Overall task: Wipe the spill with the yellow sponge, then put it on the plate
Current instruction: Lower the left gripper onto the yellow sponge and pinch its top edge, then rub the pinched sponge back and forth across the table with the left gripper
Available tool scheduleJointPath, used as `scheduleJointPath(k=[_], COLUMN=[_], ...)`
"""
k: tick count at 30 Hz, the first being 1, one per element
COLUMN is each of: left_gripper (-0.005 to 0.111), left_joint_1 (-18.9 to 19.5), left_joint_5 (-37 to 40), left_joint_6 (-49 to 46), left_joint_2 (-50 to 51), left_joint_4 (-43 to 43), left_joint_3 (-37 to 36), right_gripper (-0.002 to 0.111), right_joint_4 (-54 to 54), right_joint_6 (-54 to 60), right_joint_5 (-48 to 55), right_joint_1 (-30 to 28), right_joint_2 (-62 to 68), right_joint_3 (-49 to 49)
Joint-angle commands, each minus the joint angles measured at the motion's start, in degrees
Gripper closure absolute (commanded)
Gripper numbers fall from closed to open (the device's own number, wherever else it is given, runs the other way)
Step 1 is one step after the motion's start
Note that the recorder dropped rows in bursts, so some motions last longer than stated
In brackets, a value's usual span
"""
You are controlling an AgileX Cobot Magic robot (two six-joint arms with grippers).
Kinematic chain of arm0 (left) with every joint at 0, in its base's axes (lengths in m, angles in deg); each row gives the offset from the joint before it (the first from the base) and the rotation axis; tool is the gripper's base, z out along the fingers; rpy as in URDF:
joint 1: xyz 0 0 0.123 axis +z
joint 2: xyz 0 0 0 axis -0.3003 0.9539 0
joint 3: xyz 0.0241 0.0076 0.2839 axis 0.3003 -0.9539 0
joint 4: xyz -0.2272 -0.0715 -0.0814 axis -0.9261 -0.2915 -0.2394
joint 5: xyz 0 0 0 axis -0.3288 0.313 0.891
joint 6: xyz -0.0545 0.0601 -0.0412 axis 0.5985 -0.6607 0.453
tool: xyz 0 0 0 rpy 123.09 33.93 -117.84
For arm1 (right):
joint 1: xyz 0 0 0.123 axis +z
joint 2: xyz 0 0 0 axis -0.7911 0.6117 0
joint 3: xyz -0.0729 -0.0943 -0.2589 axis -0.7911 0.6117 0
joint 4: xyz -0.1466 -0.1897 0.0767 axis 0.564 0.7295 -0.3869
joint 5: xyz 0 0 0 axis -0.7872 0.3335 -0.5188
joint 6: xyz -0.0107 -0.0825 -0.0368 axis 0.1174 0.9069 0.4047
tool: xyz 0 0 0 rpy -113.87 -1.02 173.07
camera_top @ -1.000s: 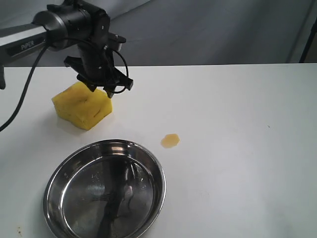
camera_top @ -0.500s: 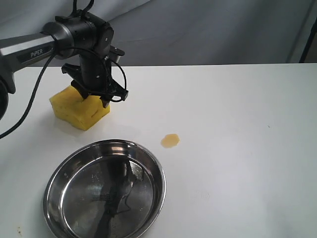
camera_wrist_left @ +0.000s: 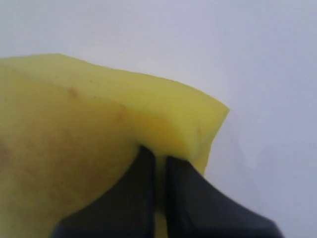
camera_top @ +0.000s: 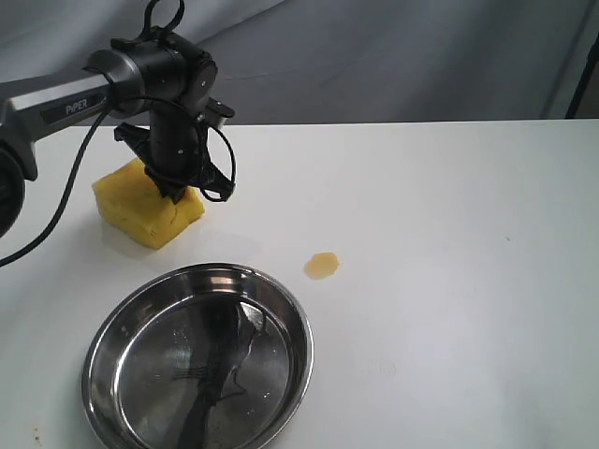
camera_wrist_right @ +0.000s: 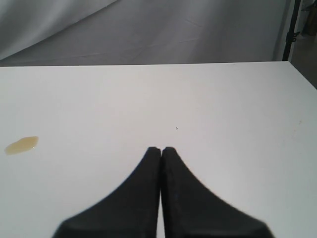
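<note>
The yellow sponge (camera_top: 140, 210) lies on the white table at the back left, a thick block with faint brown stains (camera_wrist_left: 74, 134). My left gripper (camera_top: 178, 192) presses down into its right end, jaws squeezed together with a thin fold of foam pinched between the fingertips (camera_wrist_left: 159, 158). The spill (camera_top: 321, 265) is a small amber blot in the middle of the table, apart from the sponge, also visible in the right wrist view as the spill (camera_wrist_right: 21, 145). The steel plate (camera_top: 281, 299) sits at the front left, nothing in it. My right gripper (camera_wrist_right: 161, 149) is shut, holding nothing, above bare table.
A grey cloth backdrop (camera_top: 393, 56) hangs behind the table's far edge. A black cable (camera_top: 56, 178) loops from the left arm down over the table's left side. A dark stand pole (camera_top: 582, 75) rises at the far right.
The left gripper's jaws have closed from wide apart onto the sponge's right end and sunk into it; the sponge shifted slightly left. The spill and the plate have not moved.
</note>
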State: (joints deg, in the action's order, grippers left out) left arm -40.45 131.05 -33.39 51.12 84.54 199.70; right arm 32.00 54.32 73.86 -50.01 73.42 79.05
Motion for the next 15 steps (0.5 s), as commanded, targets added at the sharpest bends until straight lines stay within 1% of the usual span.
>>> scheduleJointPath(k=[1,4,7,15], left_gripper=[0.107,0.107,0.107,0.107], left_joint_1=[-0.6,-1.3,-2.8,-9.2], left_joint_5=[0.9,0.9,0.9,0.9], left_joint_6=[-0.9,-1.4,-4.1,-4.7], left_joint_2=[0.2,0.2,0.2,0.2], left_joint_4=[-0.7,-0.4,-0.4,-1.1], left_joint_3=[0.5,1.9,3.4,5.4], right_gripper=[0.108,0.108,0.108,0.108], right_joint_4=[0.2,0.2,0.2,0.2], right_joint_6=[0.0,0.0,0.0,0.0], right_joint_5=[-0.1,-0.1,-0.1,-0.1], right_joint_1=[-0.1,-0.1,-0.1,-0.1], right_joint_2=[-0.4,-0.4,-0.4,-0.4], right_joint_3=[0.1,0.1,0.1,0.1])
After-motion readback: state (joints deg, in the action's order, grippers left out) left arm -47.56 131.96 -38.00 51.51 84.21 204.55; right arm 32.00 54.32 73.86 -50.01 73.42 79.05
